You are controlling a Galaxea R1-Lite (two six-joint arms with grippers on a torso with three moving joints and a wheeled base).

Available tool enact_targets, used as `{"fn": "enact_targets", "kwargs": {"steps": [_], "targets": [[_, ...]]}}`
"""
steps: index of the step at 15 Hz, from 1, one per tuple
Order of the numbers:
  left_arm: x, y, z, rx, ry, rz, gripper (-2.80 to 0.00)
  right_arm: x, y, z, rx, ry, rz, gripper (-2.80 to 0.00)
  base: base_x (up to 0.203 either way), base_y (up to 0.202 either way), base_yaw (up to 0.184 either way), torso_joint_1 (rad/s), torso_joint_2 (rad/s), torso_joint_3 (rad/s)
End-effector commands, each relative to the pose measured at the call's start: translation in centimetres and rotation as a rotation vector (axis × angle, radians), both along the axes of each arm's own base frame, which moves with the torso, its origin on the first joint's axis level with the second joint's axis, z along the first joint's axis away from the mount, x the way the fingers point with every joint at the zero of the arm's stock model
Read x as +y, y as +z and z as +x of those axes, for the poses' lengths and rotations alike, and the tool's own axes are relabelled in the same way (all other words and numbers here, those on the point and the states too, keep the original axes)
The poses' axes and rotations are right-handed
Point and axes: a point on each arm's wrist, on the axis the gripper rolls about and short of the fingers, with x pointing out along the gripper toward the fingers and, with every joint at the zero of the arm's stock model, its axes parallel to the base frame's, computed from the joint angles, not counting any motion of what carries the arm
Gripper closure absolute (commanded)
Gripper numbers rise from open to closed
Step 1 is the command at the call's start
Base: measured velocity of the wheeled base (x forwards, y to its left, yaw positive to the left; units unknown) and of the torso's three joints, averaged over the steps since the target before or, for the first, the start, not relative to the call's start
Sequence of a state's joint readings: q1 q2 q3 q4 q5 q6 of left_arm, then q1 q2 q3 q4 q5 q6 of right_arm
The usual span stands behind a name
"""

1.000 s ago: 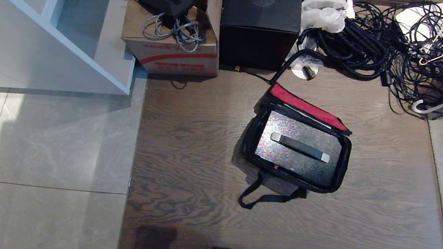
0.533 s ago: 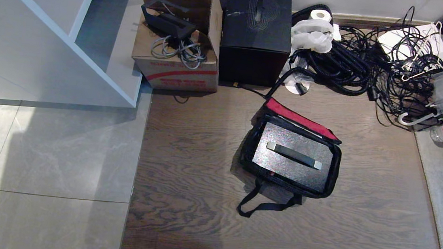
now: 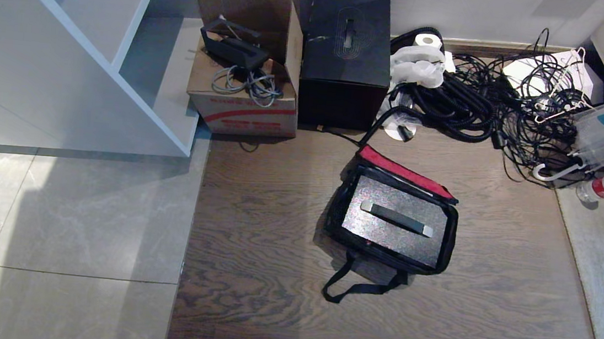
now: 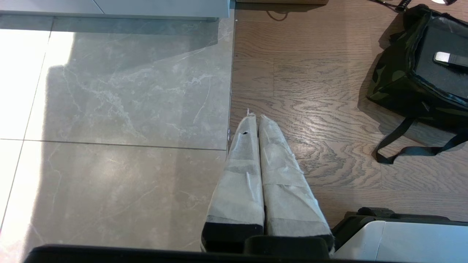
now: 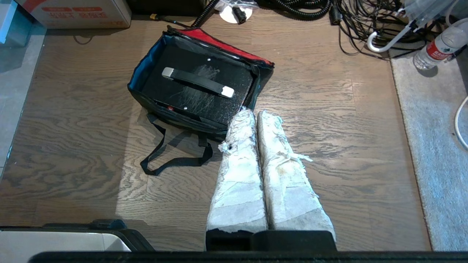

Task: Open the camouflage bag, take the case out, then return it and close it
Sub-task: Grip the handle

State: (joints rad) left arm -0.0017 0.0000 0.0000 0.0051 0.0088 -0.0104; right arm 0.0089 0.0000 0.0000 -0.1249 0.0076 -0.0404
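Lying open: camouflage bag (image 3: 333, 217), red-lined flap back, black case (image 3: 393, 225) inside.
Grippers: left gripper (image 4: 256, 118) and right gripper (image 5: 254, 114) both closed, empty.

Left gripper (image 4: 257, 117) and right gripper (image 5: 255, 112) hang parked above the floor, wrapped fingers pressed together.

left gripper (image 4: 257, 117): long fingers wrapped in white tape, black base | right gripper (image 5: 255, 113): same wrap, frayed, stained
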Motion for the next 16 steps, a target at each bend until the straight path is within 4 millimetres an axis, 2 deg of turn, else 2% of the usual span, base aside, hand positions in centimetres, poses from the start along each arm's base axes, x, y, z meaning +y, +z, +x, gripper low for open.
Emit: {"fn": "enact_targets", "kwargs": {"steps": [1, 11, 12, 14, 16], "targets": [[0.0, 0.0, 0.0, -0.001, 0.001, 0.0, 0.0, 0.0, -1.1, 0.3, 0.041, 0.0, -0.001, 0.0, 0.0, 0.0, 0.0, 0.0, 0.0, 0.0], [0.0, 0.0, 0.0, -0.001, 0.001, 0.0, 0.0, 0.0, -1.2, 0.3, 0.057, -0.005, 0.001, 0.0, 0.0, 0.0, 0.0, 0.0, 0.0, 0.0], [0.0, 0.0, 0.0, -0.001, 0.001, 0.0, 0.0, 0.0, -0.3, 0.1, 0.031, -0.003, 0.02, 0.0, 0.0, 0.0, 0.0, 0.0, 0.0, 0.0], [0.0, 0.0, 0.0, -0.001, 0.001, 0.0, 0.0, 0.0, 3.1, -1.5, -0.026, 0.004, 0.05, 0.0, 0.0, 0.0, 0.0, 0.0, 0.0, 0.0], [0.0, 0.0, 0.0, -0.001, 0.001, 0.0, 0.0, 0.0, 5.7, -4.2, 0.064, 0.02, 0.084, 0.0, 0.0, 0.0, 0.0, 0.0, 0.0, 0.0]]}}
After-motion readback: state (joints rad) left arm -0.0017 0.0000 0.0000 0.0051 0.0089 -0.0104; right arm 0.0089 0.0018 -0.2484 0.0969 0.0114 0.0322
